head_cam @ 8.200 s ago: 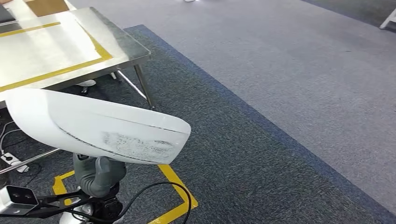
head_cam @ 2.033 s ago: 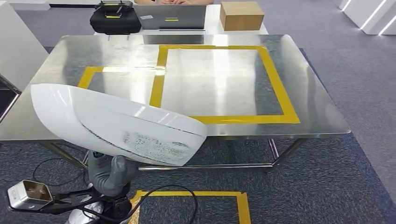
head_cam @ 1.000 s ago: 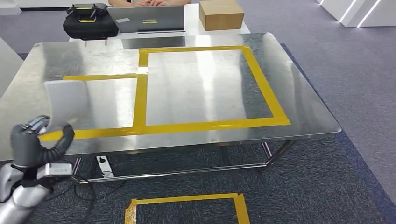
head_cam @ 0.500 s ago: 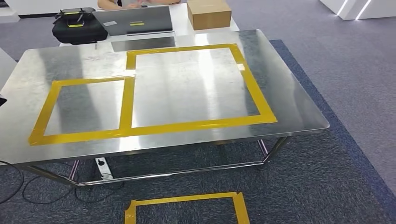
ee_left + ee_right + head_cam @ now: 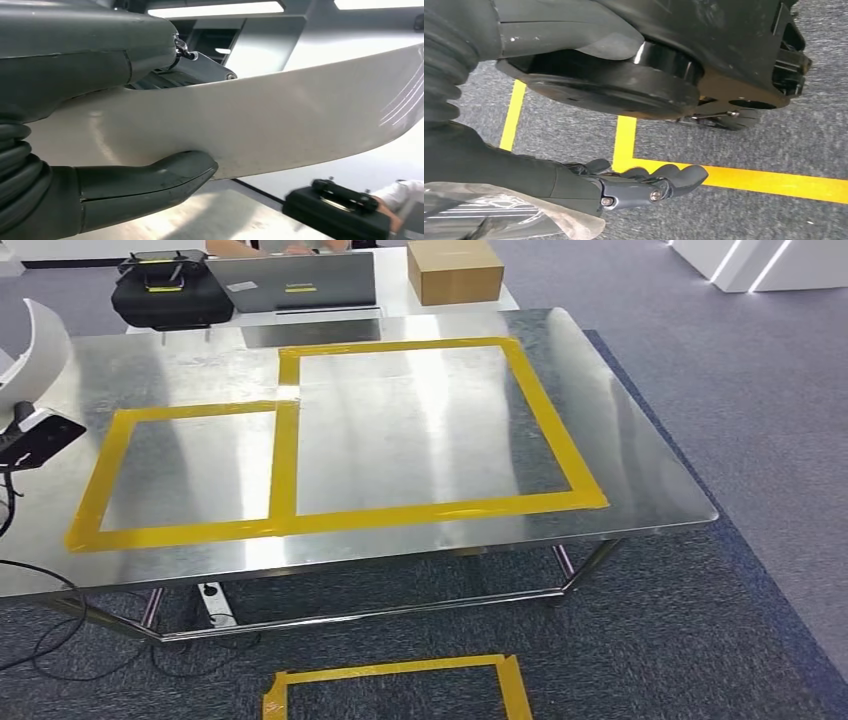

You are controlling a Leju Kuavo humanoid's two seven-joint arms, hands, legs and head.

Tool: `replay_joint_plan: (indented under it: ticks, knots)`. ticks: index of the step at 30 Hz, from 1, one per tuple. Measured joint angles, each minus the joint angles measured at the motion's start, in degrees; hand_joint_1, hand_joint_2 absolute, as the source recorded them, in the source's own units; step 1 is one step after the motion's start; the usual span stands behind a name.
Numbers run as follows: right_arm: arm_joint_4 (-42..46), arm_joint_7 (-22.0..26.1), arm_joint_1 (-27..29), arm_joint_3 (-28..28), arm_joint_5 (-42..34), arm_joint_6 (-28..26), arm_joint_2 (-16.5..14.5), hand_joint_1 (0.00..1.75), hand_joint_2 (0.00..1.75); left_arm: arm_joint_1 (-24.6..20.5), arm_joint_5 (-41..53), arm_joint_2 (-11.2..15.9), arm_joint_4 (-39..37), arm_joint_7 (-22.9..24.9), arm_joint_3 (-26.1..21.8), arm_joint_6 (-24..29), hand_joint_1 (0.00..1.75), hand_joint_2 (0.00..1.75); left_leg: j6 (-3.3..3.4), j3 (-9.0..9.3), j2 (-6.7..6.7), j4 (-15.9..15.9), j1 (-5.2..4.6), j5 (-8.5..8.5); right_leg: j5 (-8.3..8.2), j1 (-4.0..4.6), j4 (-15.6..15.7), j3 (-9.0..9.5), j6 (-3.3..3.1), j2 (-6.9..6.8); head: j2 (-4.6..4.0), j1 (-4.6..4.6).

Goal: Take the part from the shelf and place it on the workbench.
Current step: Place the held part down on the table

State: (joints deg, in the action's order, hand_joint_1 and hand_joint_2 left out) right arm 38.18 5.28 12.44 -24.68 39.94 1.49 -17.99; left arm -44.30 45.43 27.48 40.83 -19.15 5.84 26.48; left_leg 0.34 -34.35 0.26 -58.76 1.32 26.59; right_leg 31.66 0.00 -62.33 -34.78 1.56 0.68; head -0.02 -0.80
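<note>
Head view: steel workbench (image 5: 640, 480) straight ahead, marked with yellow tape (image 5: 285, 455) forming a small rectangle on the left and a bigger one on the right. White part (image 5: 35, 355) pokes in at the left edge, above the bench's left end; a dark bracket of the left arm sits just below it. Beyond the bench: black case (image 5: 165, 290), laptop (image 5: 300, 285), cardboard box (image 5: 455, 270). A person's hands are at the laptop's far edge. More yellow tape on the carpet in front of the bench.

Left wrist view: left hand (image 5: 115, 125) grips the white part (image 5: 280, 130), thick thumb (image 5: 165, 175) pressed against one face, darker fingers (image 5: 205, 67) wrapped over the opposite edge. Part is long, curved, glossy. The black case (image 5: 340, 210) shows behind it, with a person's hand just beyond it.

Right wrist view: right hand (image 5: 644, 187) hangs over the carpet, holding nothing, fingers lightly curled and close together. Yellow floor tape (image 5: 769, 182) runs under it.
</note>
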Motion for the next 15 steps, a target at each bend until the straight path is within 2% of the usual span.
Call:
replay_joint_plan:
  ticks: [2,3,4,5,6,7,8,9,10,13,15]
  knots:
    - [-0.43,0.41,-0.28,0.0,0.13,0.01,0.14,0.0,1.75,-0.99,0.4,-1.84,-0.99,-0.07,1.26,-0.38,1.75,1.75,0.37,-0.03,-0.01,0.0,-0.08,0.0,2.9,-0.07,-7.69,-4.05,0.32,-0.18,0.0,0.16]
    - [-0.65,0.63,-0.44,0.0,0.16,0.01,0.22,0.0,1.75,-1.24,0.72,-2.85,-1.5,-0.05,1.99,-0.48,1.75,1.75,0.42,0.0,-0.03,-0.01,-0.15,0.01,3.65,-0.09,-10.93,-5.98,0.38,-0.19,0.0,0.19]
    - [-0.82,0.82,-0.61,0.0,0.18,0.0,0.27,0.0,1.75,-1.39,1.04,-3.84,-1.95,-0.02,2.7,-0.5,1.75,1.75,0.47,0.05,-0.04,-0.01,-0.21,0.05,3.42,-0.07,-12.38,-7.11,0.36,-0.19,0.0,0.21]
    - [-0.98,0.96,-0.78,0.0,0.18,-0.02,0.33,0.0,1.75,-1.51,1.32,-4.77,-2.33,0.03,3.41,-0.48,1.75,1.75,0.49,0.14,-0.04,-0.01,-0.27,0.09,2.12,-0.05,-11.57,-7.17,0.24,-0.2,0.0,0.2]
    - [-1.13,1.08,-0.92,0.0,0.19,-0.02,0.43,0.0,1.75,-1.67,1.52,-5.63,-2.61,0.1,4.07,-0.46,1.75,1.75,0.47,0.25,-0.03,-0.01,-0.31,0.15,0.0,-0.03,-8.59,-6.11,0.02,-0.21,0.0,0.21]
    - [-1.23,1.21,-0.96,0.01,0.2,0.04,0.53,0.0,1.31,-1.91,1.62,-6.31,-2.8,0.15,4.61,-0.54,1.31,1.75,0.41,0.34,0.0,-0.01,-0.33,0.23,-2.21,0.01,-4.4,-4.41,-0.26,-0.26,0.0,0.21]
    - [-1.32,1.34,-0.93,0.01,0.21,0.2,0.66,0.0,0.87,-2.26,1.57,-6.86,-2.95,0.25,5.15,-0.71,0.87,1.75,0.27,0.35,0.02,-0.08,-0.45,0.35,-3.75,0.09,-0.46,-2.52,-0.51,-0.31,0.0,0.2]
    - [-1.35,1.45,-0.84,0.01,0.21,0.43,0.8,0.0,0.44,-2.66,1.44,-7.29,-3.08,0.33,5.63,-0.99,0.44,1.75,0.06,0.29,0.04,-0.11,-0.56,0.39,-4.61,0.15,2.33,-1.15,-0.7,-0.35,0.0,0.15]
    - [-1.35,1.53,-0.7,0.01,0.2,0.68,0.92,0.0,0.0,-3.02,1.29,-7.67,-3.18,0.43,6.05,-1.3,0.0,1.75,-0.16,0.22,0.05,-0.13,-0.64,0.39,-4.77,0.24,3.7,-0.43,-0.83,-0.38,0.0,0.14]
    - [-1.35,1.54,-0.34,0.0,0.19,1.21,1.18,0.0,0.0,-3.75,1.04,-8.72,-3.4,0.89,7.34,-2.07,0.0,1.75,-0.92,0.15,0.04,-0.19,-0.59,0.59,-4.88,0.18,4.2,-0.1,-1.45,-0.36,0.0,0.11]
    - [-1.35,1.52,-0.35,0.0,0.19,1.37,1.22,0.0,0.0,-4.14,0.96,-9.1,-3.49,1.16,7.94,-2.28,0.0,1.75,-1.4,-1.08,0.0,-3.25,-0.51,2.71,-5.1,-0.09,4.53,0.08,-2.06,-0.35,0.0,-0.14]
